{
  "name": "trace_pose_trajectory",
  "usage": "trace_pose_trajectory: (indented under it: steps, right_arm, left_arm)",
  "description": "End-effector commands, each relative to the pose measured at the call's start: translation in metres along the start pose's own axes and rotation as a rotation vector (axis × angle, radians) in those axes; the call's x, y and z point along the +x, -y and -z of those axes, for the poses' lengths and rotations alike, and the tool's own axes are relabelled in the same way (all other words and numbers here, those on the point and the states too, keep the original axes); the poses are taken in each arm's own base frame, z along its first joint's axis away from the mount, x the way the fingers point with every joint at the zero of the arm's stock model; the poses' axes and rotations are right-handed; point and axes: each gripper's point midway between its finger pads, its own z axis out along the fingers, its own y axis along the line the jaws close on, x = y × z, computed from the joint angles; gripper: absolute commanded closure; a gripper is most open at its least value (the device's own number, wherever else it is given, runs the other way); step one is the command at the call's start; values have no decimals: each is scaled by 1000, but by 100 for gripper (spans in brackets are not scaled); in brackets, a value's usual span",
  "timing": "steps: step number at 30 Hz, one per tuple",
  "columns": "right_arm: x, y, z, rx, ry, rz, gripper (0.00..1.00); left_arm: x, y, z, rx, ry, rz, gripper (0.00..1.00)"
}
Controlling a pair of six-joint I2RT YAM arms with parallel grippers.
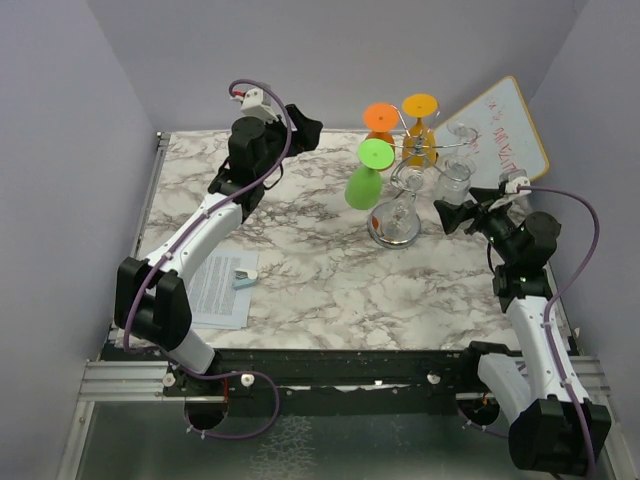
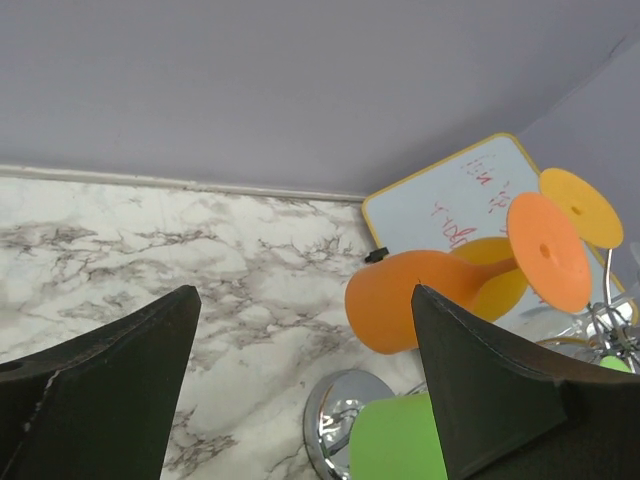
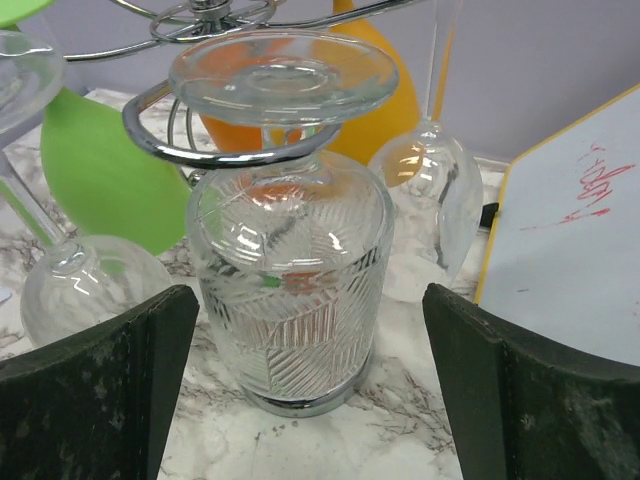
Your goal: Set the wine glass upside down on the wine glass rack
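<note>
The wine glass rack (image 1: 393, 232) stands at the back right of the marble table, its shiny disc base (image 2: 335, 410) also showing in the left wrist view. A clear patterned wine glass (image 3: 290, 270) hangs upside down, its foot (image 3: 283, 75) resting on a curled wire arm (image 3: 160, 150). My right gripper (image 3: 310, 300) is open, one finger on either side of this glass, touching nothing. Green (image 1: 368, 172) and orange (image 1: 380, 118) glasses hang on the rack's far side. My left gripper (image 1: 305, 128) is open and empty at the back, left of the rack.
A tilted whiteboard (image 1: 500, 125) leans behind the rack at the back right. Two more clear glasses (image 3: 85, 290) (image 3: 430, 190) hang beside the patterned one. A printed sheet (image 1: 220, 285) lies near the left arm. Purple walls close the table in.
</note>
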Motion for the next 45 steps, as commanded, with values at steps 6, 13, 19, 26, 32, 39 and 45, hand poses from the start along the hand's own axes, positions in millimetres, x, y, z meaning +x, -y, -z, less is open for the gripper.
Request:
trace_pose_trajectory:
  steps: [6,13,19,26,32,39,45]
  right_arm:
    - [-10,-2,23,83,-24,-50,0]
    - [-19,10,71,327,-76,-138,0]
    - [-43,38,147,773,-92,-322,0]
    - [-58,26,210,972,-173,-405,0]
    - [-70,15,251,1063,-186,-403,0]
    - [-98,3,269,1038,-140,-369,0]
    - [-106,-1,271,1025,-129,-364,0]
  left_arm:
    - [32,-23,29,-118,-197,-21,8]
    - [53,-37,65,-221,-339,-16,1]
    - [41,-46,113,-284,-319,-70,1]
    - [15,-40,181,-322,-277,-97,1]
    - [-25,-44,251,-405,-164,-154,1]
    - [-73,-29,319,-398,-37,-244,1]
    - [-86,-26,344,-413,-18,-256,1]
